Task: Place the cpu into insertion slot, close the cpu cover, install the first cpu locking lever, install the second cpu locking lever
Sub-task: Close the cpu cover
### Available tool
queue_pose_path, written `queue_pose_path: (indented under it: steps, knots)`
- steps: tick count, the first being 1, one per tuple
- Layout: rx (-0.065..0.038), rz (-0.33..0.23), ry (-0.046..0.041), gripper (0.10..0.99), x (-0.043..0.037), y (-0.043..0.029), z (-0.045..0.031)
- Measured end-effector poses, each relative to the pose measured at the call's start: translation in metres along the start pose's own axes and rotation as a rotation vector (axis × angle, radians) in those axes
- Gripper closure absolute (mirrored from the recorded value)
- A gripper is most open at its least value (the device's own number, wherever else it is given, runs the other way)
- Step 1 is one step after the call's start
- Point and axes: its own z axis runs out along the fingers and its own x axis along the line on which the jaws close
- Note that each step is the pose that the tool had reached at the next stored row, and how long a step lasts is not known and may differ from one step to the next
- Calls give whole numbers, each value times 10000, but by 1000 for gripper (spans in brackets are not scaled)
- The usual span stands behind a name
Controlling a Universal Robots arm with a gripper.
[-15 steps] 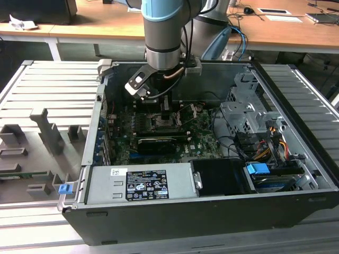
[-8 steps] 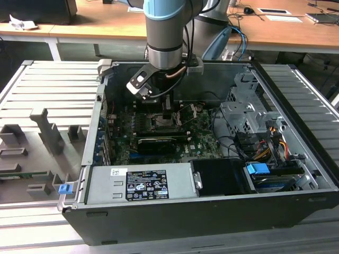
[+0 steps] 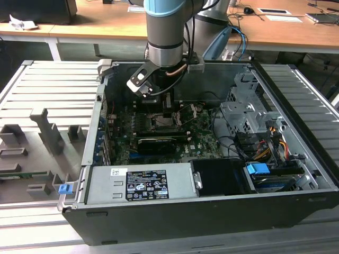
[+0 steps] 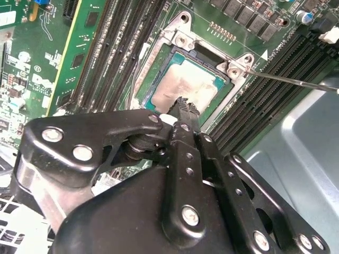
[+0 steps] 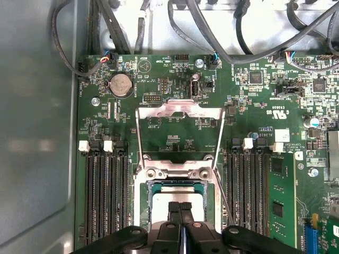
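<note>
Exterior view sits high and back, angled down into the whole open computer case (image 3: 159,225). First wrist view looks straight down on the green board (image 5: 254,100), second wrist view slants in closer; both share the insertion slot (image 4: 183,39).

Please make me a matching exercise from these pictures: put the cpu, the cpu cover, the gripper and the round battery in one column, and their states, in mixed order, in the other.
Column one
1. cpu
2. cpu cover
3. gripper
4. round battery

Column two
a. shut, right over the cpu
b. swung open, its frame lying back over the green board
c. silver disc mounted on the green board
d. lying in the insertion slot

Pairs: 1-d, 2-b, 3-a, 4-c
</note>
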Motion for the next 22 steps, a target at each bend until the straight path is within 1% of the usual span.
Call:
queue_pose_path:
  steps: [5,13,22]
  knots:
    - [0,1,0,980,1,3,-46]
    - [0,0,0,980,2,6,-77]
    - [0,0,1,980,4,7,-94]
